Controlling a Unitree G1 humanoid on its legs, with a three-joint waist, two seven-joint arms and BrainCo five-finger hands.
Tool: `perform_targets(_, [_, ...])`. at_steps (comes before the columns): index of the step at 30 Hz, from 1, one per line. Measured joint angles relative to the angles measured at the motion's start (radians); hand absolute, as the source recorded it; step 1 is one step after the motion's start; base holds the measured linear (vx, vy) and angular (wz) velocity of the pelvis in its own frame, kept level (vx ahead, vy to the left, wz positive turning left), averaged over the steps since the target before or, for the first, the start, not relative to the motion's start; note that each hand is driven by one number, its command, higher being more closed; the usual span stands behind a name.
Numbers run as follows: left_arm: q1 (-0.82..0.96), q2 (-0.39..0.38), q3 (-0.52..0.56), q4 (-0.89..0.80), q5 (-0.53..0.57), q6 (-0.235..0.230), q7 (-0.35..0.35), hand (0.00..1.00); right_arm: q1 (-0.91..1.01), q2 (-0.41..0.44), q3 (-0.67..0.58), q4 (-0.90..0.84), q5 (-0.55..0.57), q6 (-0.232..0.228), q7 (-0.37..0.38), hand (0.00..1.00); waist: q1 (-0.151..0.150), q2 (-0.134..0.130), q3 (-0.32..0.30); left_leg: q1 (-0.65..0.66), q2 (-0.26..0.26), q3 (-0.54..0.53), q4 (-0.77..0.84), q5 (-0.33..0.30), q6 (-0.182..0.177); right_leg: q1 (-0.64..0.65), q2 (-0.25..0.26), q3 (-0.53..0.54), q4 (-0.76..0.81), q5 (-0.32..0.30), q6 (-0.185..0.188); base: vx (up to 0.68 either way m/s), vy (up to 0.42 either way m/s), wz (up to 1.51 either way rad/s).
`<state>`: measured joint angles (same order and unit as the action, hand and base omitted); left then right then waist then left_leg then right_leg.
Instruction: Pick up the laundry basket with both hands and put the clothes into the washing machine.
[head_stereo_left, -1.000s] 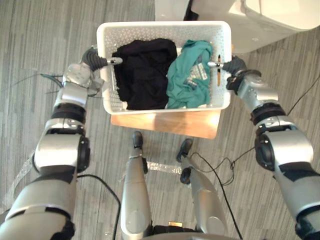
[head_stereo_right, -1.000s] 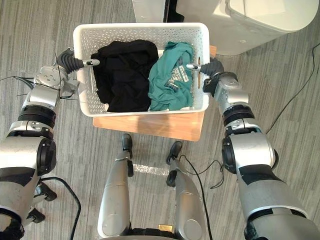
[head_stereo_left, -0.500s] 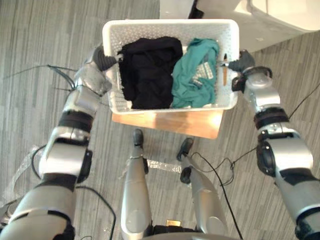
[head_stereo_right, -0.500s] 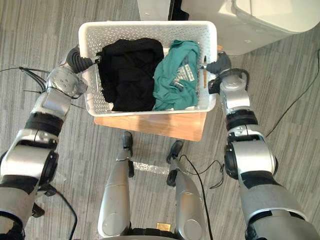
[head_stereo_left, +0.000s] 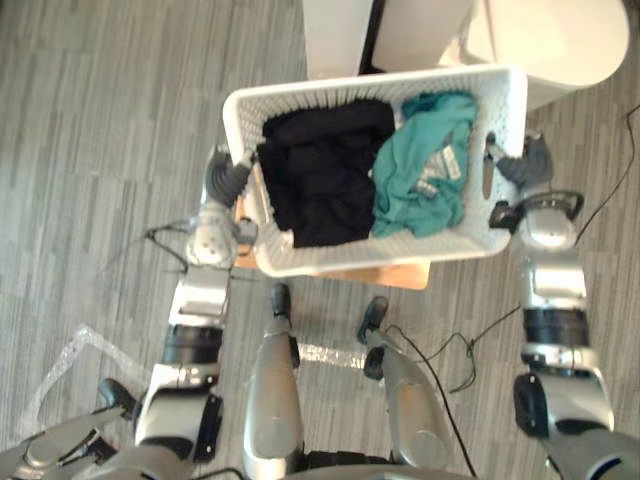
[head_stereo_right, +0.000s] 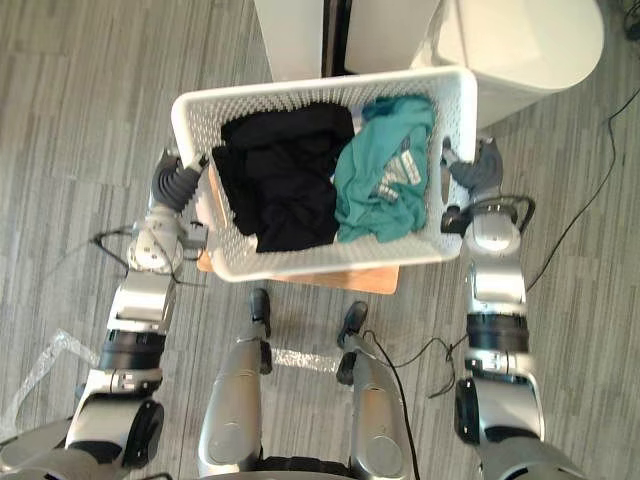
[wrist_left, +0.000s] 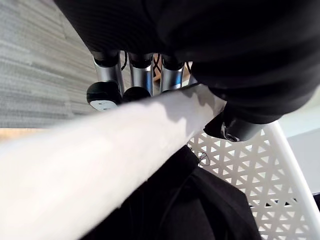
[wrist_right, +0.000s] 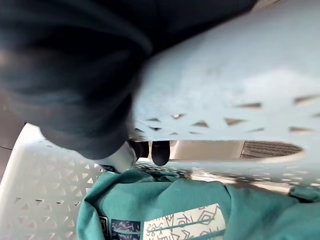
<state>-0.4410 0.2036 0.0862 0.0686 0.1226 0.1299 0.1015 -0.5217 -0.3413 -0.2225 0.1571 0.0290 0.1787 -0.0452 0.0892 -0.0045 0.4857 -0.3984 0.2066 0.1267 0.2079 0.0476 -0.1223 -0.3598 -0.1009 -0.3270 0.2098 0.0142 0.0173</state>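
A white plastic laundry basket (head_stereo_left: 400, 248), rectangular with rounded corners and walls pierced by a fine lattice of small holes, sits in the middle of the scene, held at its two short ends and tilted a little, its right end farther away. Inside it, a heap of crumpled black clothes (head_stereo_left: 320, 170) fills the left half. A teal garment (head_stereo_left: 425, 175) with a pale printed label (head_stereo_left: 447, 165) lies bunched in the right half, touching the black heap.

The left hand (head_stereo_left: 228, 182) grips the basket's left end. Seen from the wrist, its silver fingers (wrist_left: 107, 75) curl over the smooth white rim and its thumb presses from the other side, so the rim is clamped between them. The right hand (head_stereo_left: 525, 162) holds the right end. From its wrist, its dark fingertips (wrist_right: 160, 151) hook under the rim at the handle slot, closed round the plastic.

A light wooden top (head_stereo_left: 385, 275) shows under the basket's near edge. Past the far right corner stands a toilet (head_stereo_left: 560, 40), white with a rounded, glossy body. Beside it, to the left and just beyond the basket's far rim, is a flat-sided white cabinet (head_stereo_left: 335, 35). The floor (head_stereo_left: 100, 120) is grey, with a streaked plank pattern.
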Motion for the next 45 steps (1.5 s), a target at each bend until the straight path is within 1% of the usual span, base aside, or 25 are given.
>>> perform_targets(2, [0.081,-0.036,0.005,-0.014,-0.065,-0.001,-0.007,1.0,0.071,0.033,0.0,-0.002,0.001,0.006,0.011,1.0,-0.004,0.011,-0.008,0.045,-0.004,0.003,0.001,-0.013,0.006,0.034,-0.004,0.002,0.016,-0.016,0.007,0.04,-0.007,0.0])
perform_targets(4, [0.215,-0.084,0.006,-0.041,-0.122,-0.003,-0.018,1.0,0.188,0.073,0.001,-0.001,0.0,0.014,0.044,1.0,-0.009,0.036,-0.062,0.078,-0.013,0.003,0.001,-0.034,0.016,0.068,-0.006,0.004,0.016,-0.035,0.017,0.07,-0.005,0.04])
perform_targets(9, [0.412,-0.128,0.003,-0.063,-0.152,-0.002,-0.065,1.0,0.371,0.144,0.005,0.024,-0.003,0.031,0.113,1.0,-0.022,0.061,-0.148,0.166,-0.03,0.011,-0.002,-0.067,0.022,0.151,-0.019,0.018,0.01,-0.054,0.037,0.08,0.035,-0.02])
perform_targets(17, [0.485,-0.131,-0.015,-0.063,-0.148,0.013,-0.084,1.0,0.448,0.181,0.004,0.069,0.0,0.032,0.121,1.0,-0.025,0.064,-0.25,0.243,-0.046,-0.006,-0.038,-0.068,0.024,0.237,-0.027,-0.002,-0.023,-0.059,0.041,0.03,0.016,0.09])
perform_targets(22, [0.492,-0.13,-0.027,-0.063,-0.128,0.014,-0.081,1.0,0.454,0.183,0.003,0.075,0.0,0.032,0.12,1.0,-0.027,0.063,-0.257,0.25,-0.051,-0.02,-0.049,-0.054,0.024,0.248,-0.031,-0.012,-0.022,-0.06,0.04,-0.02,0.009,0.1])
perform_targets(24, [0.478,-0.13,-0.04,-0.063,-0.122,0.014,-0.077,1.0,0.459,0.181,-0.006,0.075,0.012,0.027,0.11,1.0,-0.045,0.061,-0.258,0.226,-0.064,-0.051,-0.076,-0.022,0.024,0.21,-0.045,-0.036,0.006,-0.073,0.034,-0.1,-0.008,0.35])
perform_targets(26, [0.459,-0.122,-0.055,-0.048,-0.111,0.017,-0.071,1.0,0.472,0.179,-0.006,0.075,0.032,0.026,0.103,1.0,-0.05,0.06,-0.258,0.214,-0.069,-0.057,-0.085,-0.003,0.02,0.178,-0.06,-0.034,0.068,-0.096,0.031,-0.07,-0.029,0.19])
perform_targets(27, [0.459,-0.115,-0.074,-0.047,-0.108,0.019,-0.067,1.0,0.489,0.182,-0.004,0.075,0.042,0.025,0.096,1.0,-0.055,0.059,-0.259,0.214,-0.07,-0.074,-0.085,0.007,0.008,0.172,-0.065,-0.035,0.082,-0.105,0.025,-0.05,-0.061,0.08])
perform_targets(28, [0.459,-0.1,-0.085,-0.047,-0.107,0.019,-0.061,1.0,0.497,0.186,-0.004,0.075,0.044,0.026,0.09,1.0,-0.059,0.054,-0.261,0.219,-0.072,-0.116,-0.098,0.022,-0.021,0.17,-0.076,-0.034,0.084,-0.107,0.02,-0.05,-0.054,-0.11])
perform_targets(29, [0.461,-0.093,-0.089,-0.047,-0.106,0.02,-0.056,1.0,0.5,0.186,-0.005,0.074,0.046,0.025,0.089,1.0,-0.06,0.049,-0.261,0.203,-0.071,-0.189,-0.001,-0.043,-0.025,0.157,-0.083,-0.023,0.099,-0.103,0.013,-0.03,-0.029,-0.3])
perform_targets(30, [0.462,-0.097,-0.092,-0.045,-0.106,0.02,-0.055,1.0,0.504,0.186,-0.005,0.074,0.048,0.025,0.089,1.0,-0.061,0.049,-0.261,0.195,-0.072,-0.218,0.081,-0.095,-0.033,0.151,-0.082,-0.008,0.113,-0.103,0.013,-0.06,0.057,-0.69])
perform_targets(31, [0.463,-0.1,-0.095,-0.041,-0.106,0.019,-0.055,1.0,0.512,0.188,-0.003,0.074,0.052,0.024,0.089,1.0,-0.063,0.051,-0.262,0.21,-0.07,-0.264,0.203,-0.183,-0.071,0.145,-0.073,0.029,0.132,-0.103,0.013,-0.13,0.183,-1.05])
perform_targets(32, [0.462,-0.103,-0.106,-0.037,-0.106,0.017,-0.058,1.0,0.526,0.189,-0.007,0.067,0.057,0.019,0.089,1.0,-0.083,0.061,-0.273,0.264,-0.064,-0.297,0.245,-0.276,-0.099,0.125,-0.055,0.084,0.148,-0.094,0.023,-0.18,0.287,-1.39])
perform_targets(33, [0.457,-0.104,-0.116,-0.037,-0.105,0.006,-0.058,1.0,0.534,0.186,-0.018,0.05,0.057,0.014,0.089,1.0,-0.107,0.067,-0.287,0.274,-0.066,-0.279,0.211,-0.336,-0.068,0.077,-0.043,0.136,0.147,-0.066,0.039,-0.15,0.296,-1.21])
perform_targets(34, [0.451,-0.103,-0.117,-0.034,-0.106,0.004,-0.059,1.0,0.536,0.188,-0.023,0.048,0.057,0.008,0.089,1.0,-0.114,0.062,-0.286,0.271,-0.072,-0.261,0.206,-0.351,-0.043,0.059,-0.047,0.16,0.144,-0.051,0.048,-0.15,0.296,-1.13])
perform_targets(35, [0.438,-0.103,-0.12,-0.012,-0.097,0.002,-0.063,1.0,0.552,0.203,-0.038,0.044,0.055,0.004,0.09,1.0,-0.115,0.038,-0.286,0.264,-0.109,-0.212,0.214,-0.355,-0.033,0.039,-0.062,0.223,0.115,-0.012,0.066,-0.21,0.386,-1.06])
perform_targets(36, [0.439,-0.107,-0.128,0.008,-0.08,0.002,-0.073,1.0,0.584,0.206,-0.047,0.034,0.05,0.005,0.091,1.0,-0.116,0.034,-0.286,0.264,-0.129,-0.164,0.233,-0.361,-0.004,0.041,-0.072,0.271,0.069,0.031,0.081,-0.18,0.323,-1.08])
perform_targets(37, [0.441,-0.111,-0.128,0.014,-0.069,0.001,-0.079,1.0,0.604,0.21,-0.048,0.022,0.05,0.005,0.091,1.0,-0.116,0.032,-0.286,0.261,-0.149,-0.136,0.249,-0.367,0.008,0.042,-0.08,0.281,0.045,0.048,0.069,-0.21,0.357,-0.94])
perform_targets(38, [0.443,-0.117,-0.128,0.023,-0.061,0.002,-0.081,1.0,0.623,0.209,-0.049,0.013,0.05,0.005,0.091,1.0,-0.117,0.029,-0.283,0.253,-0.164,-0.098,0.264,-0.365,0.039,0.044,-0.101,0.274,0.005,0.048,0.054,-0.2,0.312,-1.1])
perform_targets(39, [0.441,-0.131,-0.116,0.035,-0.049,0.003,-0.081,1.0,0.628,0.214,-0.049,0.013,0.045,0.007,0.091,1.0,-0.115,0.048,-0.276,0.252,-0.159,-0.027,0.241,-0.335,0.113,0.032,-0.152,0.147,-0.003,-0.021,-0.054,-0.32,0.405,-1.3])
perform_targets(40, [0.441,-0.134,-0.101,0.041,-0.048,0.002,-0.081,1.0,0.627,0.219,-0.044,0.014,0.039,0.007,0.091,1.0,-0.111,0.048,-0.275,0.256,-0.157,0.028,0.225,-0.323,0.136,-0.009,-0.198,0.066,0.074,-0.038,-0.063,-0.26,0.298,-1.3])
perform_targets(41, [0.441,-0.135,-0.087,0.049,-0.048,0.003,-0.081,1.0,0.627,0.219,-0.039,0.014,0.039,0.007,0.091,1.0,-0.105,0.047,-0.275,0.259,-0.156,0.065,0.216,-0.318,0.146,-0.033,-0.222,0.028,0.157,-0.045,-0.072,-0.24,0.22,-1.33])
perform_targets(42, [0.445,-0.138,-0.067,0.061,-0.048,0.006,-0.081,1.0,0.625,0.223,-0.019,0.018,0.039,0.007,0.092,1.0,-0.09,0.048,-0.275,0.278,-0.152,0.128,0.194,-0.307,0.163,-0.041,-0.253,-0.022,0.309,-0.074,-0.081,-0.22,0.188,-1.55])
perform_targets(43, [0.454,-0.139,-0.049,0.059,-0.048,0.006,-0.081,1.0,0.618,0.226,-0.005,0.027,0.039,0.007,0.092,1.0,-0.073,0.049,-0.274,0.299,-0.142,0.192,0.173,-0.298,0.175,-0.002,-0.266,-0.064,0.417,-0.127,-0.068,-0.18,0.138,-1.54])
perform_targets(45, [0.468,-0.137,-0.028,0.049,-0.048,0.002,-0.08,1.0,0.579,0.229,0.007,0.064,0.038,0.006,0.096,1.0,-0.067,0.048,-0.276,0.315,-0.128,0.273,0.153,-0.286,0.181,0.098,-0.29,-0.13,0.496,-0.194,-0.052,-0.18,0.041,-1.48])
